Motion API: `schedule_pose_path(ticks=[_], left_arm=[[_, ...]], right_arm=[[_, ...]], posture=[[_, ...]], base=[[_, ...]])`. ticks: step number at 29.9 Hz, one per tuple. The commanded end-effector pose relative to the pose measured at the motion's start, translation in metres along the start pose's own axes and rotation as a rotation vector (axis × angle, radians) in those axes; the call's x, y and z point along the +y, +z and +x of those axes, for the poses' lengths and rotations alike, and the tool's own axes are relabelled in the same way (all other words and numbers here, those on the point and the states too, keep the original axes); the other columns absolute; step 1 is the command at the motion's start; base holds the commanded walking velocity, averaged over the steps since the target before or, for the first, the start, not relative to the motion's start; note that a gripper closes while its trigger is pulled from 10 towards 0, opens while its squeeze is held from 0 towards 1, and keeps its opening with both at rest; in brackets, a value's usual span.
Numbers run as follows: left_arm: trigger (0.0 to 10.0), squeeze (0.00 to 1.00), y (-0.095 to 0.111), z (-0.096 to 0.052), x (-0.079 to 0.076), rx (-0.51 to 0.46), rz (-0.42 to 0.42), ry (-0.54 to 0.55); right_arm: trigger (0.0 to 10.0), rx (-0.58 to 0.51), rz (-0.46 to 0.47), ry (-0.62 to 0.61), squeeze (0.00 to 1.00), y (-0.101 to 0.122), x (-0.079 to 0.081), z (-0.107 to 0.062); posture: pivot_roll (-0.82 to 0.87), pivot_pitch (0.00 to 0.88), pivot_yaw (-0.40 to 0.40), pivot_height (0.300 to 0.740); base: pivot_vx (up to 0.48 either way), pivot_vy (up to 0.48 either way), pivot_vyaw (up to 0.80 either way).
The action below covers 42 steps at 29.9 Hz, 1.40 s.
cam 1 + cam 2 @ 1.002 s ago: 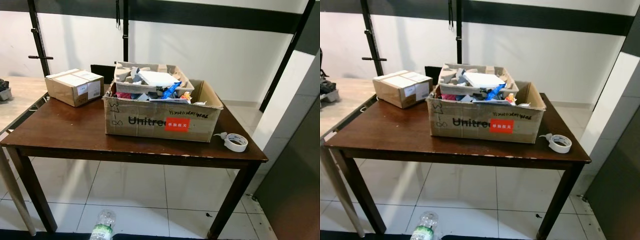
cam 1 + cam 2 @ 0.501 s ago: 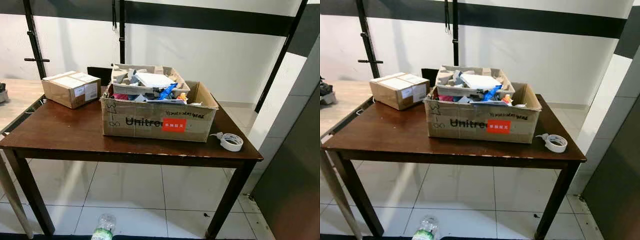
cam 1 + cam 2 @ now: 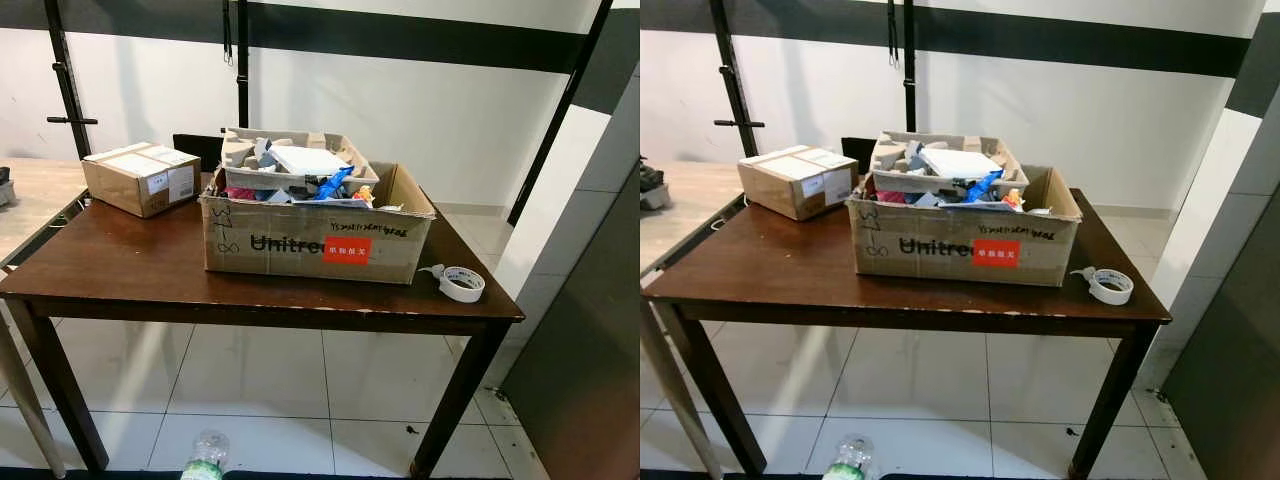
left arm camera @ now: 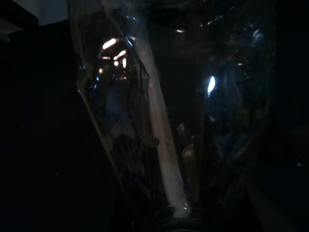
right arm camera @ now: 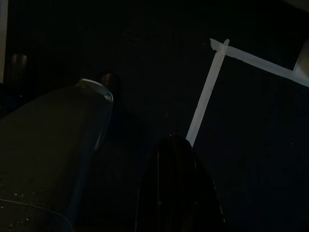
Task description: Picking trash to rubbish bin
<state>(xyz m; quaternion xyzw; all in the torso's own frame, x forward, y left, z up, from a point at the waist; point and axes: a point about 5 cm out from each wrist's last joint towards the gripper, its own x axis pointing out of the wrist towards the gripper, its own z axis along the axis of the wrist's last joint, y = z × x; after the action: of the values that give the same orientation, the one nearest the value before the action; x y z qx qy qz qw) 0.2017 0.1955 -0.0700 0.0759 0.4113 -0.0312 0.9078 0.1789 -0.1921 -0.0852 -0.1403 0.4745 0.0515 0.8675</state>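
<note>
A dark wooden worktop (image 3: 130, 270) stands on a white tiled floor (image 3: 260, 380) before a white wall. The big cardboard box (image 3: 315, 240) at its middle is my landmark: it is open-topped, has black lettering and a red label on its front, and is heaped with mixed trash (image 3: 300, 175), among it grey moulded pulp trays, a white sheet and a blue scrap. This seems to serve as the bin.

Left of the big box, towards the far edge of the worktop, sits a smaller sealed carton (image 3: 140, 177) with white labels, apart from the box. Right of the big box, near the worktop's front right corner, lies a roll of white tape (image 3: 462, 283) flat on the wood, a loose tail pointing back towards the box.

Below and in front of the big box, at the very bottom of the head views, a clear plastic bottle (image 3: 204, 455) with a green-and-white label pokes up. The left wrist view is very dark, yet shows crumpled clear plastic (image 4: 159, 121) with glints right up against the camera; whether the left pincer is closed on it I cannot tell.

The right wrist view is dark too: one black finger (image 5: 178, 188) of the right pincer against a dark floor crossed by white tape lines (image 5: 207, 92). I cannot tell how far that pincer is open.
</note>
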Motion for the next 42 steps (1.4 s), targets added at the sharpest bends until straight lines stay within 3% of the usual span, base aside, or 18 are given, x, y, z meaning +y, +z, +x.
schedule_pose_path(ticks=[1,19,42], left_arm=[[10.0,0.0,0.0005,0.0002,0.0005,-0.003,-0.034,0.003],[10.0,0.0,-0.0007,0.0003,-0.0031,0.004,-0.03,-0.015],[10.0,0.0,-0.0028,0.0005,-0.0053,0.03,0.041,-0.023]], right_arm=[[10.0,0.019,0.003,0.0,0.0,-0.0053,-0.0003,-0.0007],[10.0,0.019,0.002,0.003,0.0,-0.0044,-0.0012,-0.0006],[10.0,0.028,0.017,0.012,0.0,-0.0042,0.0005,-0.0004]], posture=[[-0.06,0.089,-0.056,0.74],[-0.06,0.075,-0.054,0.74],[-0.06,0.076,-0.05,0.74]], base=[[0.0,0.0,0.0],[0.0,0.0,0.0],[0.0,0.0,0.0]])
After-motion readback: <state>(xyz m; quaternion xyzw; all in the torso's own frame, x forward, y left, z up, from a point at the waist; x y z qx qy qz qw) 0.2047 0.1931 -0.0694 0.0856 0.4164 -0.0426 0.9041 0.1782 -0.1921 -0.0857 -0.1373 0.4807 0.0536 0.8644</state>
